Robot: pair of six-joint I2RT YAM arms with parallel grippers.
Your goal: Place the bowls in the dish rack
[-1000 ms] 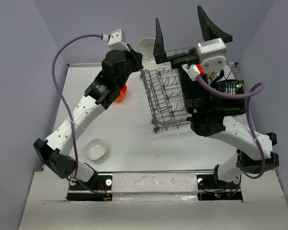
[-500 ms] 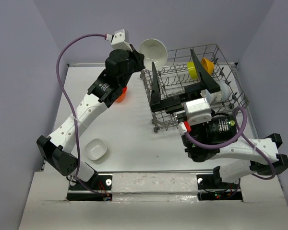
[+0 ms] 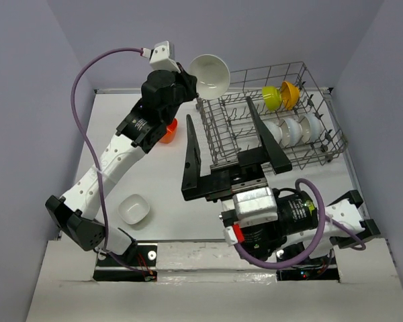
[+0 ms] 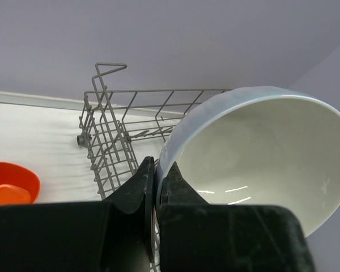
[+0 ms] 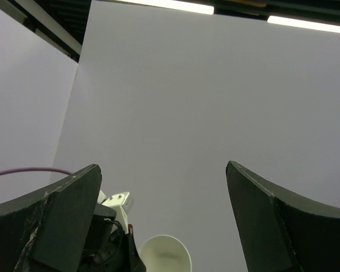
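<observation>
Overhead view. Dish rack: grey wire, at 2 o'clock on the table. It holds a lime green bowl and an orange-yellow bowl at its 12 o'clock edge, and three white bowls on edge in a row toward 3 o'clock.
Left gripper: clamped on the rim of the raised white bowl, in the air at the rack's 10 o'clock corner.
Right gripper: fingers spread wide, empty, reaching up from the rack's 6 o'clock side.
Red-orange bowl: on the table, 9 o'clock of the rack.
Spare white bowl: at 8 o'clock, well apart.

Left wrist view. Left gripper pinched on the raised white bowl; dish rack behind at 10 o'clock; red-orange bowl at 8 o'clock.

Right wrist view. Right gripper wide apart, nothing between; raised white bowl at 6 o'clock.
</observation>
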